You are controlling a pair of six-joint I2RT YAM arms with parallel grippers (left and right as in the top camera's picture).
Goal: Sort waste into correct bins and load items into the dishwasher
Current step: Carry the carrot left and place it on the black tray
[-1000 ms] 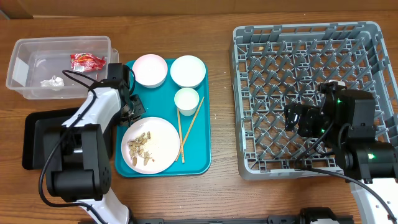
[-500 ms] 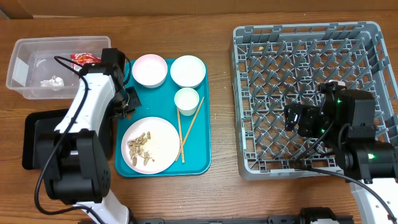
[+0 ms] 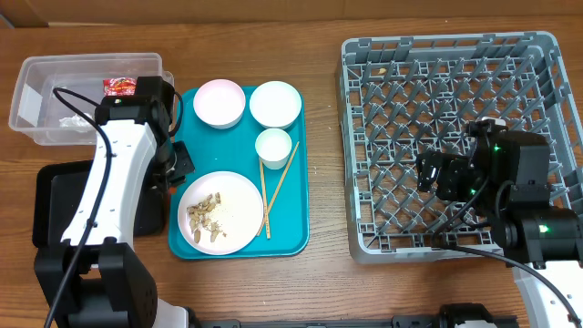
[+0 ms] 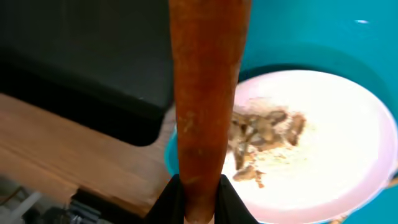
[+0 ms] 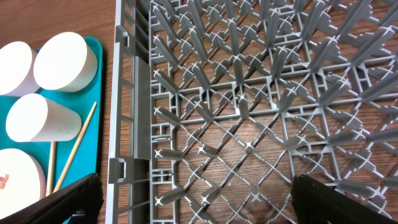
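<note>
Carrot (image 4: pixel 208 93): orange and long, held up off everything. In the left wrist view it runs straight up the middle of the shot. I honestly can't pick it out from overhead, since the arm covers it.
Left gripper (image 4: pixel 200 204): clamped on the carrot's near end, one finger on each side. From above it sits (image 3: pixel 178 164) at the left edge of the teal tray (image 3: pixel 291 241).
Under the carrot: the corner of the black tray (image 4: pixel 81 68), a strip of wooden table (image 4: pixel 56 155), and the rim of the plate (image 4: pixel 336 124).
Food scraps (image 3: pixel 205 211): beige crumbly pile on the left half of the plate, not touched.
Clear tub (image 3: pixel 27 82): back left. The red wrapper (image 3: pixel 118 87) lies inside by the right wall. The tissue is mostly behind the arm, so I can't say much about it.
Bowls: two side by side at the far end of the teal tray, one (image 3: pixel 219 103) and the other (image 3: pixel 275 103).
Cup (image 3: pixel 273 146): just in front of the right bowl.
Chopsticks (image 3: pixel 276 182): lying right of the plate, with the far ends near the cup.
Dish rack (image 3: pixel 455 55): on the right side, only pegs visible.
Right gripper (image 5: pixel 199 202): fingers spread wide, nothing between them, hovering over the rack's left part.
</note>
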